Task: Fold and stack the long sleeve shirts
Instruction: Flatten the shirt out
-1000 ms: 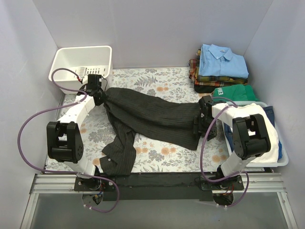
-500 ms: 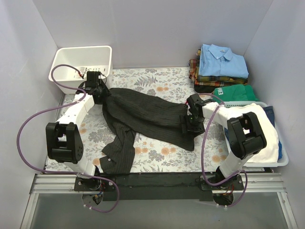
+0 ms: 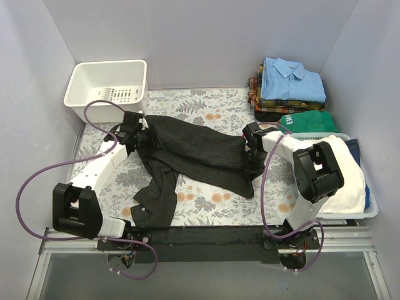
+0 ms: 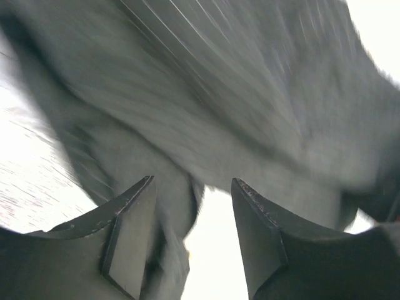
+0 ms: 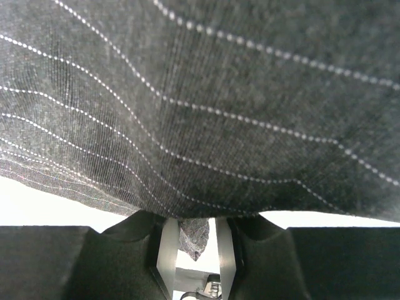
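A black pinstriped long sleeve shirt [image 3: 194, 150] lies spread across the floral table, with one sleeve trailing toward the near edge [image 3: 153, 203]. My left gripper [image 3: 139, 136] hovers over the shirt's left end. Its jaws stand open in the left wrist view [image 4: 192, 187], and blurred dark cloth [image 4: 250, 94] lies below, clear of the fingers. My right gripper [image 3: 250, 159] sits at the shirt's right edge. In the right wrist view [image 5: 194, 228] its jaws are narrow, a small fold lies loose between the pads, and the shirt [image 5: 200, 94] covers the fingertips. A folded light blue shirt [image 3: 292, 80] tops a plaid one [image 3: 261, 100] at the back right.
A white basket [image 3: 134, 78] stands at the back left corner. A folded green garment [image 3: 309, 120] lies below the stack. A bin [image 3: 369, 209] with white and blue cloth sits along the right side, close to the right arm. Grey walls close in on three sides.
My left gripper opened, let go of the shirt's left end and moved right and nearer. My right gripper moved left onto the shirt's right edge and its jaws narrowed.
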Controlling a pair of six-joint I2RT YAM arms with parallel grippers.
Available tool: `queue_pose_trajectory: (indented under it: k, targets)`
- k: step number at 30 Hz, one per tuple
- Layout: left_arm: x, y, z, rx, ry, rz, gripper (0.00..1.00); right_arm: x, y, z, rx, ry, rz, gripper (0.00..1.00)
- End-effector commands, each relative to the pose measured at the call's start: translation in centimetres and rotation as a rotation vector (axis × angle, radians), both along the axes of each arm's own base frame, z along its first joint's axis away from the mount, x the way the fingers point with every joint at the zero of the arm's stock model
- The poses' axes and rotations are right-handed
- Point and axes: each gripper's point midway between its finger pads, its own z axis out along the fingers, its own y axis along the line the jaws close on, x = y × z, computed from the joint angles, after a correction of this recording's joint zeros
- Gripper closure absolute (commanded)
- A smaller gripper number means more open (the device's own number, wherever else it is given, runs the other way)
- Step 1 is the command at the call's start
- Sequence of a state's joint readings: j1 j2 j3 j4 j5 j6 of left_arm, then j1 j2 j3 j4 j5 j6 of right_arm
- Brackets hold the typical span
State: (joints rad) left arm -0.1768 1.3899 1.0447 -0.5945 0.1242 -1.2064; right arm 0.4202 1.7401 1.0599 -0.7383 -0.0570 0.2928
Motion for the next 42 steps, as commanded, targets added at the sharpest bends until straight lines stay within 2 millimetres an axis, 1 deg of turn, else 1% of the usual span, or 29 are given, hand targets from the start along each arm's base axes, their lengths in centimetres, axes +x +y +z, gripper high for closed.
queue_pose_trajectory:
  k: [1, 2, 4, 7, 9, 12, 14, 15, 17, 19, 24, 27, 29, 30, 31, 32, 33, 35, 37, 38, 39, 40, 42]
  targets:
    - [-4.9, -4.3, 0.7, -0.046, 0.070, -0.168, 0.49, 0.9, 0.5, -0.7, -0.006, 0.001, -0.007, 0.66]
    - [-5.6, -4.7, 0.3, -0.043, 0.094, -0.184, 0.49, 1.0, 0.6, -0.7, -0.006, 0.001, -0.004, 0.66]
    - [-6.7, -4.9, -0.5, -0.018, 0.135, -0.182, 0.49, 1.1, 0.5, -0.7, -0.011, -0.001, 0.000, 0.66]
    - [-7.9, -4.6, -1.4, 0.017, 0.192, -0.171, 0.48, 1.3, 0.4, -0.6, -0.016, -0.010, 0.004, 0.66]
    - [-8.4, -4.0, -2.3, 0.056, 0.233, -0.144, 0.49, 1.3, 0.4, -0.7, -0.019, -0.008, 0.004, 0.66]
    - [-8.7, -3.8, -3.4, 0.093, 0.267, -0.137, 0.49, 1.3, 0.4, -0.7, -0.019, -0.008, 0.004, 0.66]
    - [-9.2, -3.9, -4.2, 0.107, 0.296, -0.146, 0.54, 1.3, 0.3, -0.8, -0.018, -0.008, 0.001, 0.66]
    - [-9.2, -3.8, -4.7, 0.118, 0.307, -0.146, 0.59, 1.3, 0.4, -0.7, -0.018, -0.013, 0.004, 0.66]
    - [-9.5, -3.7, -5.9, 0.133, 0.341, -0.158, 0.62, 1.3, 0.3, -0.7, -0.018, -0.013, 0.004, 0.66]
    - [-9.3, -3.6, -6.7, 0.153, 0.350, -0.165, 0.62, 1.3, 0.4, -0.7, -0.015, -0.015, 0.004, 0.66]
    - [-8.3, -3.4, -7.7, 0.192, 0.363, -0.157, 0.60, 1.2, 0.5, -0.6, -0.007, -0.018, 0.002, 0.66]
    - [-7.7, -2.7, -8.6, 0.244, 0.364, -0.129, 0.58, 1.3, 0.6, -0.5, -0.003, -0.024, 0.000, 0.66]
    - [-7.3, -2.5, -9.0, 0.258, 0.364, -0.121, 0.64, 1.4, 0.6, -0.4, 0.001, -0.027, -0.001, 0.66]
    - [-6.9, -2.8, -9.0, 0.255, 0.355, -0.122, 0.68, 1.3, 0.6, -0.4, -0.001, -0.028, -0.001, 0.66]
    - [-6.7, -2.8, -8.9, 0.255, 0.352, -0.123, 0.85, 1.4, 0.5, -0.3, -0.001, -0.031, -0.005, 0.66]
    - [-6.5, -2.8, -8.8, 0.256, 0.348, -0.123, 0.93, 1.3, 0.5, -0.3, -0.001, -0.029, -0.003, 0.67]
    - [-6.2, -2.9, -8.5, 0.255, 0.337, -0.123, 1.00, 1.3, 0.5, -0.2, -0.001, -0.033, -0.003, 0.70]
    - [-5.5, -2.9, -7.5, 0.263, 0.307, -0.124, 1.00, 1.3, 0.5, 0.1, 0.003, -0.043, -0.002, 0.78]
    - [-4.4, -3.0, -5.8, 0.266, 0.246, -0.135, 1.00, 1.4, 0.7, 0.7, 0.023, -0.061, 0.015, 0.92]
    - [-3.8, -2.5, -5.2, 0.305, 0.213, -0.151, 1.00, 1.4, 0.9, 1.2, 0.034, -0.070, 0.019, 0.99]
    - [-3.2, -2.1, -4.2, 0.331, 0.178, -0.145, 1.00, 1.6, 0.9, 1.8, 0.040, -0.086, 0.018, 0.99]
    - [-2.1, -1.9, -2.7, 0.348, 0.133, -0.135, 1.00, 2.0, 1.1, 3.1, 0.057, -0.125, 0.019, 0.99]
    - [-0.7, -0.8, -0.4, 0.390, 0.085, -0.111, 1.00, 2.0, 1.0, 4.6, 0.067, -0.157, 0.024, 0.99]
